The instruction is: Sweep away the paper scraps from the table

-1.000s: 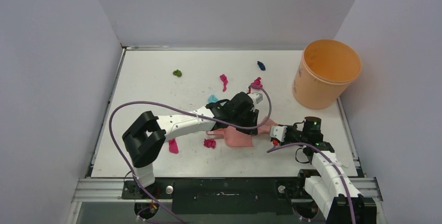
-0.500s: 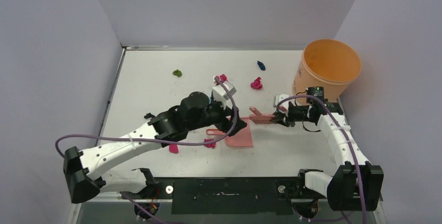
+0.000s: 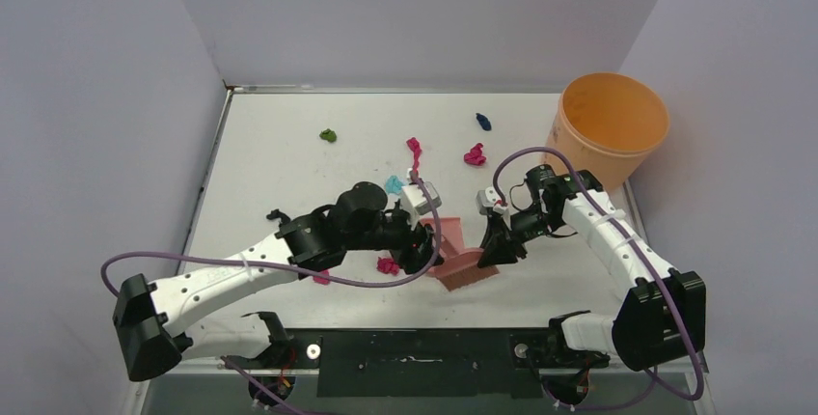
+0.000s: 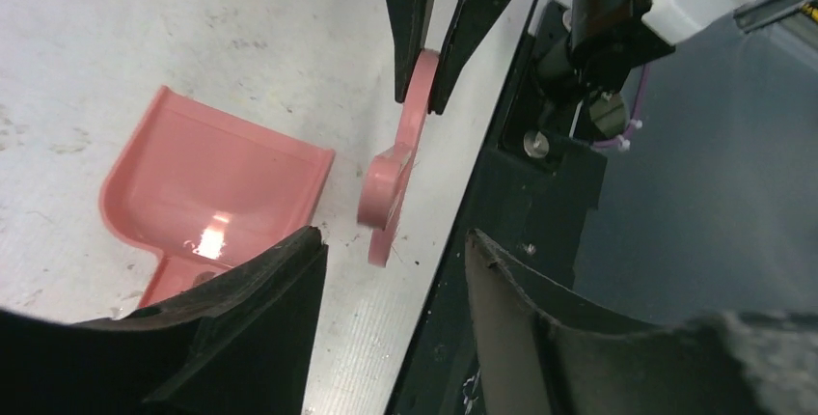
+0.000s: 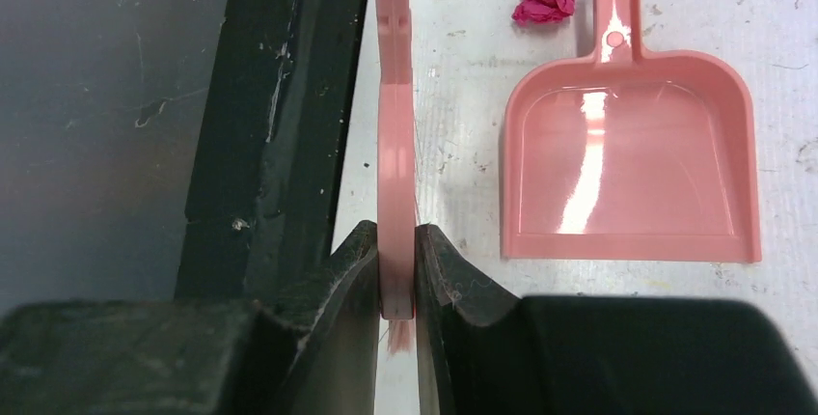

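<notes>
From above, we see the paper scraps (image 3: 414, 150) scattered over the table (image 3: 270, 179), mostly toward its far side, one magenta wad (image 3: 388, 265) just beside the left tool (image 3: 426, 256); the right tool (image 3: 495, 249) stands close by the dustpan (image 3: 463, 270). In the left wrist view, the left tool (image 4: 395, 280) is spread (the brush (image 4: 394, 169) stands beyond it). In the right wrist view, the right tool (image 5: 395, 270) pinches the brush (image 5: 395, 125) edge-on, the dustpan (image 5: 627, 164) lying alongside.
</notes>
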